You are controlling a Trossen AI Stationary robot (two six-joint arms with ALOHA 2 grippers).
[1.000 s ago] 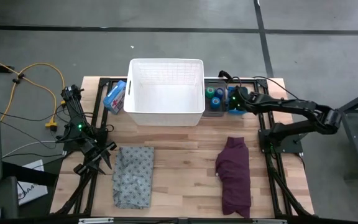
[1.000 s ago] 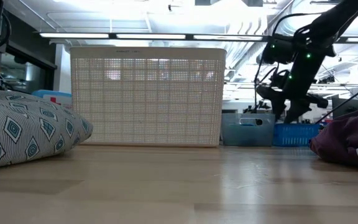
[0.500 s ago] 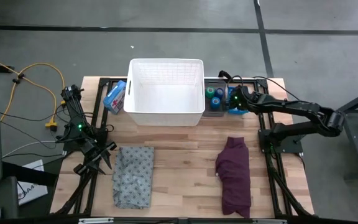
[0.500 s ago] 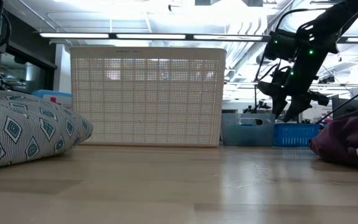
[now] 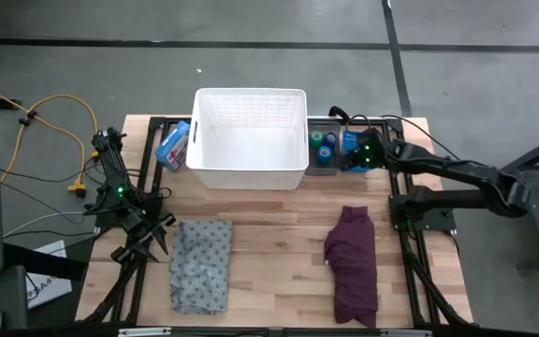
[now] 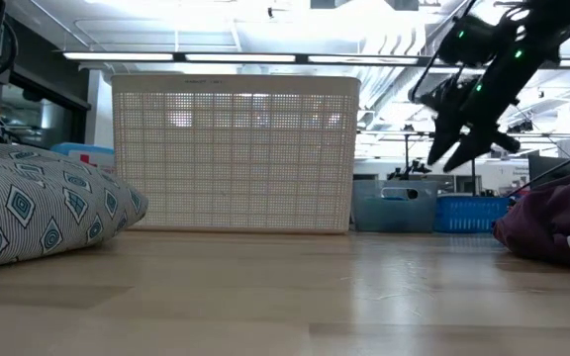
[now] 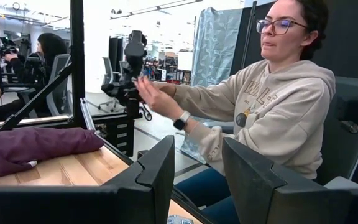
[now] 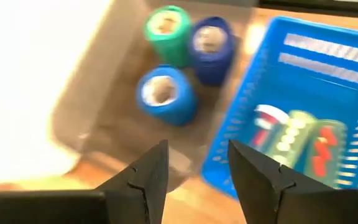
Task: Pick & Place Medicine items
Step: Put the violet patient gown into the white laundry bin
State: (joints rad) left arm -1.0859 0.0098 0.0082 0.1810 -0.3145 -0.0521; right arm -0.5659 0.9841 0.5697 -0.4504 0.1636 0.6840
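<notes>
In the right wrist view, a green roll [image 8: 166, 26], a dark blue roll [image 8: 211, 42] and a lighter blue roll [image 8: 165, 94] stand on end in a grey tray [image 8: 104, 134]. Beside it, a blue basket [image 8: 328, 68] holds a few tubes [image 8: 297, 134]. My right gripper [image 8: 196, 149] hovers open and empty above the tray's edge next to the basket, and the low view shows it well above them [image 6: 443, 156]. My left gripper [image 7: 197, 146] is open and empty at the table's left edge [image 5: 152, 234]. I cannot make out a yellowish tube or a clear vial.
A large white basket [image 5: 249, 139] stands left of the grey tray at the far edge, with a blue packet [image 5: 172, 145] on its other side. A grey patterned cloth [image 5: 201, 264] and a purple cloth [image 5: 352, 262] lie near the front. A person [image 7: 272, 106] sits beyond the table's front edge.
My right gripper has risen from low over the blue basket to well above it and has drawn slightly toward the table's right edge. The rolls and the basket have stayed where they were.
</notes>
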